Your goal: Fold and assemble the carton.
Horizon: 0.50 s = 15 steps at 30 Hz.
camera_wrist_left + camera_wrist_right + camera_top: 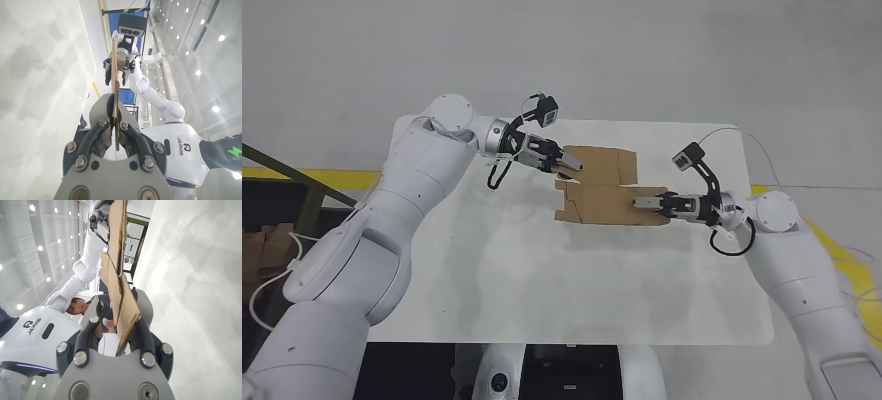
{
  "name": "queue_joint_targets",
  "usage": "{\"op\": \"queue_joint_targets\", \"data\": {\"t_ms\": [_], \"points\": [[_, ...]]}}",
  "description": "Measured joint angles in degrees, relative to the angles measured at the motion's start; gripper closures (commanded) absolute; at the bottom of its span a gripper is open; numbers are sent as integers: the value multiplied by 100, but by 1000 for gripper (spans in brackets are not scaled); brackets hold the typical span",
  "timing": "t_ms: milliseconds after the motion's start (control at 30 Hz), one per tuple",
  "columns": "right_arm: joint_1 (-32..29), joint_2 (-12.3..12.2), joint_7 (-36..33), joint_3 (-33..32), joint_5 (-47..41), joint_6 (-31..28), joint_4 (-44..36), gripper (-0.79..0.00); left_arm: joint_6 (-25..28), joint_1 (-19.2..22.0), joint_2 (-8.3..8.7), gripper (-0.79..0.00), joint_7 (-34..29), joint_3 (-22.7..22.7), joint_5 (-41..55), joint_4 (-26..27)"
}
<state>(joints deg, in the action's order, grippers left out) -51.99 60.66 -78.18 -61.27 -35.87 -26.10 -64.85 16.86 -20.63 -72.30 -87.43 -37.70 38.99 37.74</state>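
Slipping is risked; flattened carton [607,185] pinched at nine o'clock by left claw [564,164]; right claw [644,203] spread around three o'clock edge.

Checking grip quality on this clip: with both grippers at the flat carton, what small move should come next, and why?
Probably close the right gripper: its fingers straddle one end of the flattened carton with a gap on one side, while the left gripper pinches the opposite end. Both ends likely need a firm hold before folding.
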Motion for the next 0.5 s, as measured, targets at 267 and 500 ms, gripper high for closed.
{"op": "queue_joint_targets", "data": {"t_ms": [267, 500], "points": [[59, 17, -11, 54, 39, 10, 58, -43, -18, -3, -27, 0, -19, -48, -29, -39], [89, 27, -21, 79, 37, 21, 93, 0, -43, -13, -40, -468, -43, -94, -59, -44]]}}
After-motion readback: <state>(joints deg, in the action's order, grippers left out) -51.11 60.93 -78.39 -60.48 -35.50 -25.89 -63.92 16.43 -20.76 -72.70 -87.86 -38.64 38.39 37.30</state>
